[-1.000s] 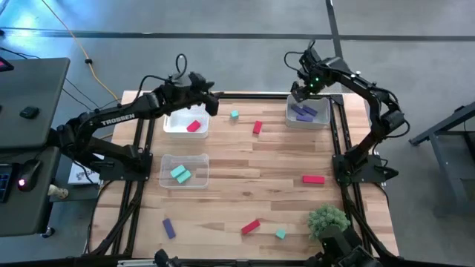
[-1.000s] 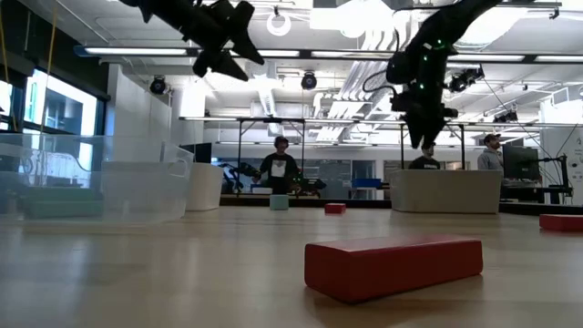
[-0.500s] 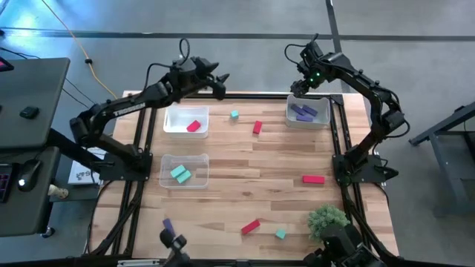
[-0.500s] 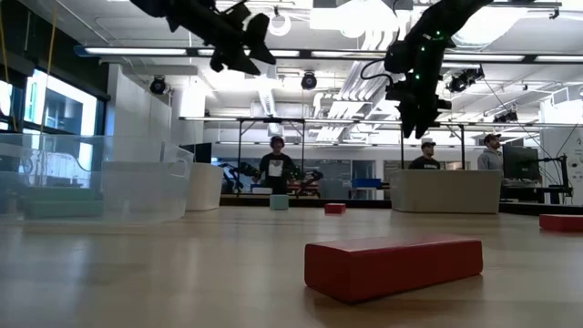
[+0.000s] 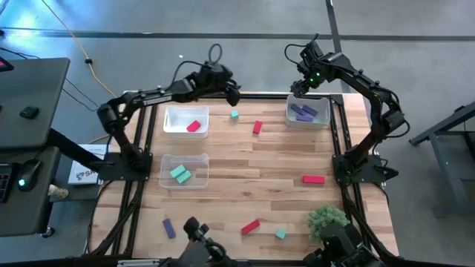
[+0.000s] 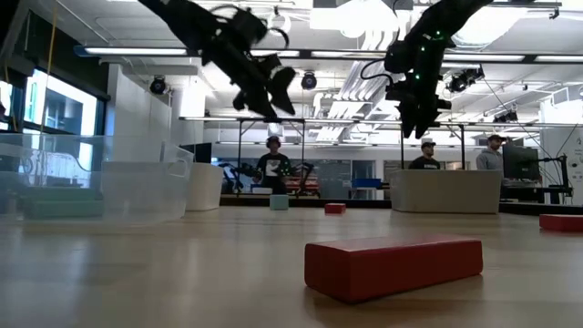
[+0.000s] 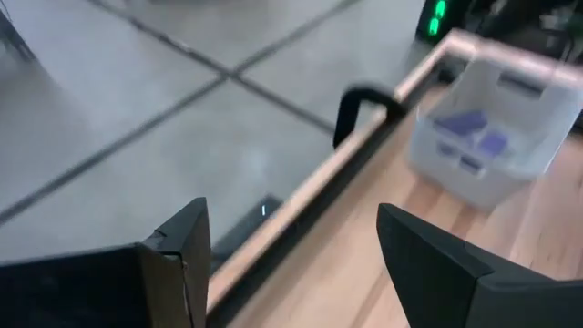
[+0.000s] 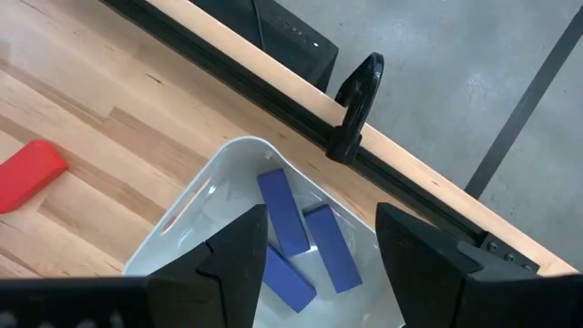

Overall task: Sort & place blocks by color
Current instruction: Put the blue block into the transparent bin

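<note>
right pincer [image 8: 314, 251] above purple blocks [image 8: 284, 214]

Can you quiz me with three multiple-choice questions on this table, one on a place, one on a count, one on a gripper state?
1. Where is the right gripper?
A. above the purple bin
B. by the plant ball
C. over the teal bin

2. How many red blocks lie loose on the table, outside any bin?
A. one
B. three
C. five

3. How does the left gripper stand?
A. shut on a teal block
B. open and empty
C. shut on a red block

Answers: 1 A, its wrist view looks down into the bin of purple blocks. 2 B, red blocks lie at and. 3 B, its wrist view shows the fingers apart with nothing between.
</note>
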Available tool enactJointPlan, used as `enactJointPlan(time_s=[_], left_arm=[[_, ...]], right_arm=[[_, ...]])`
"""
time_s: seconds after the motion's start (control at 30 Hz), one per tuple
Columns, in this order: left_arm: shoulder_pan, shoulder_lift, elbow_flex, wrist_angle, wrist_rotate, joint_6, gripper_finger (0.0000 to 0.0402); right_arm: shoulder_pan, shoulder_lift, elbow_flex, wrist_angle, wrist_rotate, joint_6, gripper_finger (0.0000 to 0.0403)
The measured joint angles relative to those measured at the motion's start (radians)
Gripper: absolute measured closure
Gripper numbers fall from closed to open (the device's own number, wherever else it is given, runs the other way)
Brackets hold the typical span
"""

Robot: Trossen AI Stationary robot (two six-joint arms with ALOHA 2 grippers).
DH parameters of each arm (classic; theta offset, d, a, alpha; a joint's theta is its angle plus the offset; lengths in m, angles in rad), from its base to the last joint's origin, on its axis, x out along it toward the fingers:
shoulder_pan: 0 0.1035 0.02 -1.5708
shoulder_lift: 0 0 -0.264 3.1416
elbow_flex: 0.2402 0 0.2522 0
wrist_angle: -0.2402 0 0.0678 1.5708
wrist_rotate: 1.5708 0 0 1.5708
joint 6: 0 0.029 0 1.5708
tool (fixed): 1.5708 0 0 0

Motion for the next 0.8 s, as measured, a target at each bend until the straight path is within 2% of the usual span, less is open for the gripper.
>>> enactJointPlan(time_s=[0.3,0.8], left_arm=[[-0.020,0.133,0.046,-0.080,0.011,-0.001,0.0174],[-0.035,0.212,0.051,-0.161,0.056,-0.025,0.0174]], right_arm=[[0.000,0.000,0.000,0.000,0.000,0.008,0.0208],[0.000,0.000,0.000,0.003,0.000,0.011,0.0208]])
